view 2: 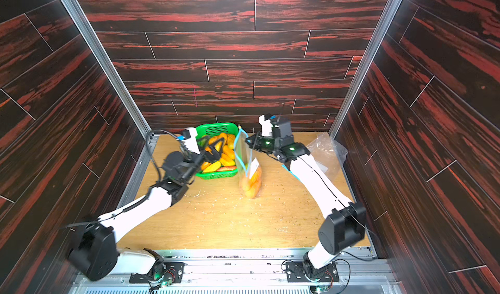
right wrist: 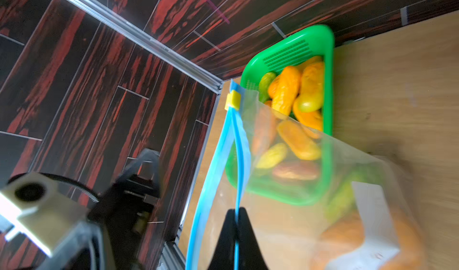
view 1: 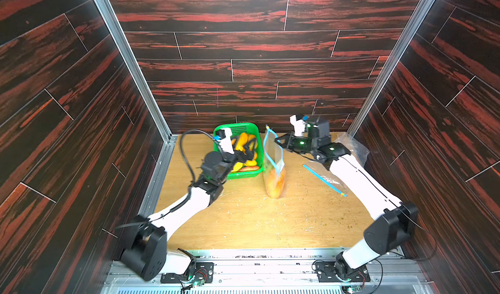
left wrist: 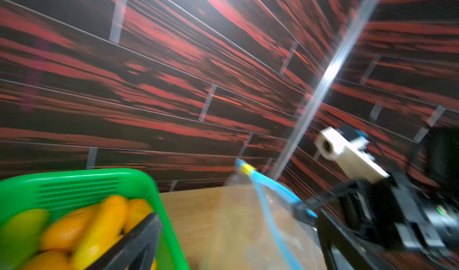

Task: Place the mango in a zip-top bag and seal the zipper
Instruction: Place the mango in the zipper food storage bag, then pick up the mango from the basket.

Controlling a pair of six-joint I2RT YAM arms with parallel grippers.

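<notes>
Green basket (view 1: 238,129) of spare mangoes (view 1: 242,140) is lying under my left hand (view 1: 250,150), which is hanging spread and empty. Beside it the zip-top bag (view 1: 273,154) is standing upright, several mangoes (view 1: 275,183) resting at its bottom, so I am judging sealing comes next: pulling the yellow slider (right wrist: 233,100) along the blue zipper (right wrist: 213,172). My right hand (right wrist: 236,213) is pinching that zipper. My right arm (view 1: 359,179) is partly hiding another bag (view 1: 354,146).

The light wooden tabletop (view 1: 243,219) carries a green basket (view 1: 238,127) of mangoes (view 1: 241,140) against the back wall. Just beside it a zip-top bag (view 1: 273,154) stands upright, its bottom on the wood, several mangoes (view 1: 275,183) inside. Toward the right lie a flat bag (view 1: 323,179) with a blue zipper strip and crumpled clear plastic (view 1: 354,146). Pale flecks (view 1: 309,229) dot the surface.
</notes>
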